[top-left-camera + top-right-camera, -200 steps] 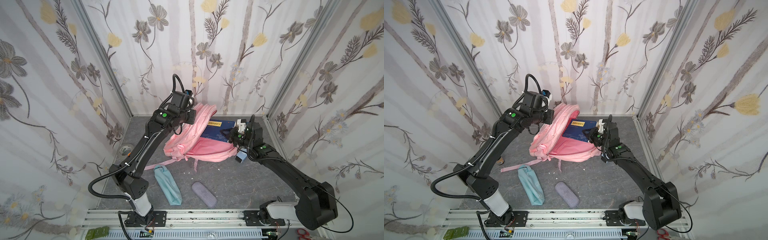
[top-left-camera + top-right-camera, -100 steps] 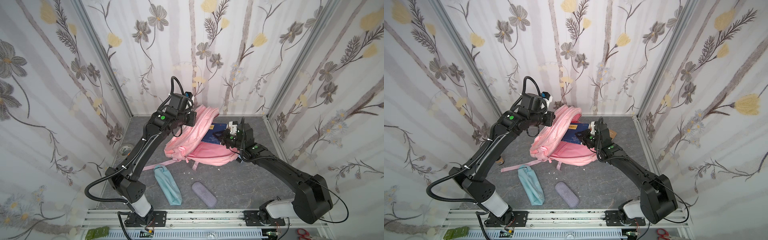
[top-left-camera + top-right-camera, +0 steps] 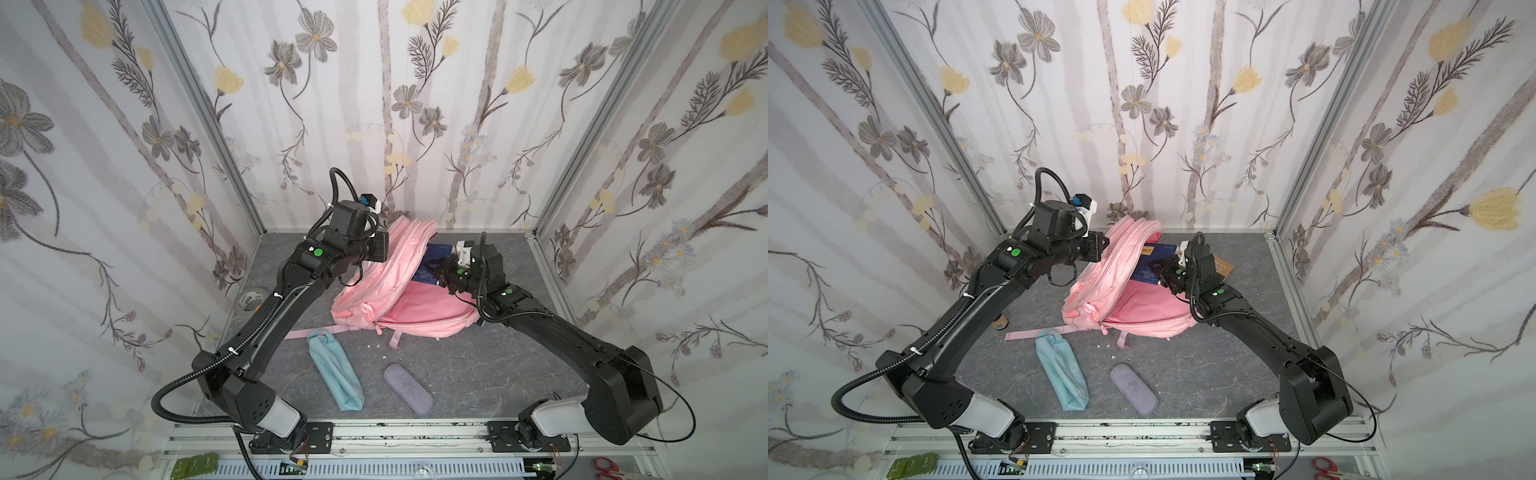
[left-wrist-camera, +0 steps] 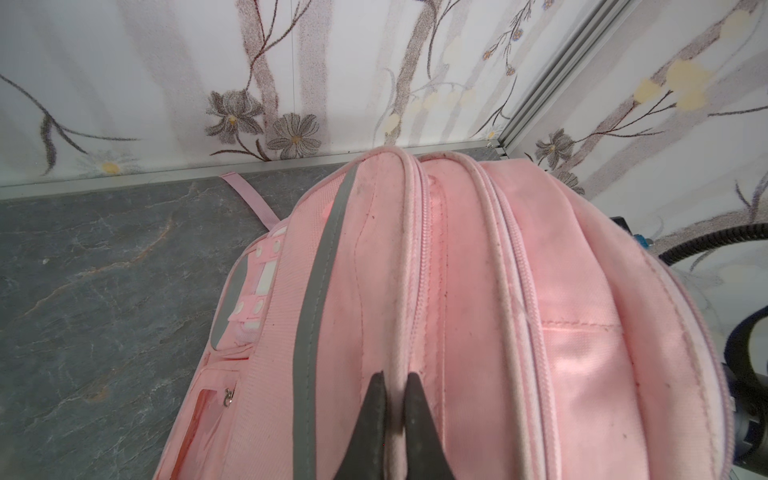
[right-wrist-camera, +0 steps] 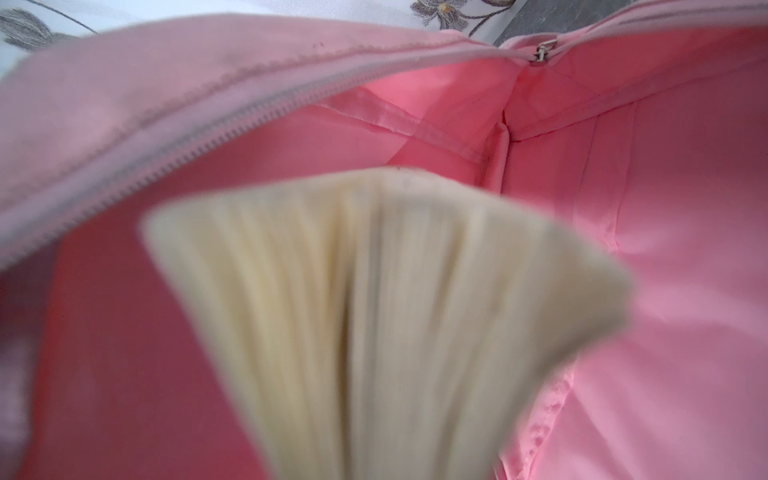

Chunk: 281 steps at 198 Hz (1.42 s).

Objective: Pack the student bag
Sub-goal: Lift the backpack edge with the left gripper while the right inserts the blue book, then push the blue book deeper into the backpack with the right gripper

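The pink student bag [image 3: 399, 291] [image 3: 1113, 286] lies at the back of the grey floor with its main compartment unzipped. My left gripper [image 4: 395, 384] [image 3: 384, 249] is shut on a pale piping seam of the bag's front flap and holds the flap up. My right gripper [image 3: 436, 272] [image 3: 1158, 270] is shut on a blue book [image 3: 436, 251] [image 3: 1150, 262] at the bag's mouth. In the right wrist view the book's cream page edge [image 5: 395, 311] hides the jaws and points into the pink lining [image 5: 665, 208].
A light-teal pouch [image 3: 334, 374] and a purple oval case [image 3: 407, 388] lie on the floor in front of the bag. A tape roll [image 3: 251, 299] sits by the left wall. A brown flat item [image 3: 1223, 266] lies behind the right gripper. Walls close three sides.
My right gripper has carried the blue book leftward, from over the bag's right side into its mouth. The left gripper has kept the flap raised, and the flap now covers more of the book.
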Tool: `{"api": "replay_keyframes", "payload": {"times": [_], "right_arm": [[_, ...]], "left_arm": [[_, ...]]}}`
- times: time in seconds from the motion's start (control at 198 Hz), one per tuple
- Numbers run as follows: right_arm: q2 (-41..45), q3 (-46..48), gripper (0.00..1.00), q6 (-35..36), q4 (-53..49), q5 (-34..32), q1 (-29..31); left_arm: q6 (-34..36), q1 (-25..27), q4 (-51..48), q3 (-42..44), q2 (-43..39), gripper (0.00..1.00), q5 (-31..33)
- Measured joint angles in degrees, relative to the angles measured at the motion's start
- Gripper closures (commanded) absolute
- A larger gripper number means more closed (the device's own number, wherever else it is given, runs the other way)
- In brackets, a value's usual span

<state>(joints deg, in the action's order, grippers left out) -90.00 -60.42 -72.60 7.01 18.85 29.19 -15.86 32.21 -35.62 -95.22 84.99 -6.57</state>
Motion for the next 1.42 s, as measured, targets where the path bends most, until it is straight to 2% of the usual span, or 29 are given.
{"api": "replay_keyframes", "payload": {"times": [0.425, 0.647, 0.976, 1.355, 1.421], "right_arm": [[-0.87, -6.05, 1.0, 0.98, -10.08, 0.31, 1.68], [-6.56, -6.67, 1.0, 1.01, -12.39, -1.95, 2.43], [-17.84, -10.6, 1.0, -0.48, -8.09, -4.26, 2.75], [-32.44, -18.27, 1.0, -5.14, 1.88, -6.38, 2.8], [-34.47, -19.56, 0.97, -6.14, 2.25, -6.67, 2.84]], "left_arm": [[-3.85, 0.04, 6.29, 13.4, -10.51, 1.0, -1.68], [-2.95, 0.02, 9.75, 17.68, -11.85, 1.0, -4.92], [-2.25, -1.49, 12.02, 14.16, -8.52, 1.0, -9.97], [-8.31, -2.93, 13.9, 7.87, -4.04, 1.0, -13.22], [-8.35, -3.28, 13.77, 6.51, -2.89, 1.0, -13.42]]}}
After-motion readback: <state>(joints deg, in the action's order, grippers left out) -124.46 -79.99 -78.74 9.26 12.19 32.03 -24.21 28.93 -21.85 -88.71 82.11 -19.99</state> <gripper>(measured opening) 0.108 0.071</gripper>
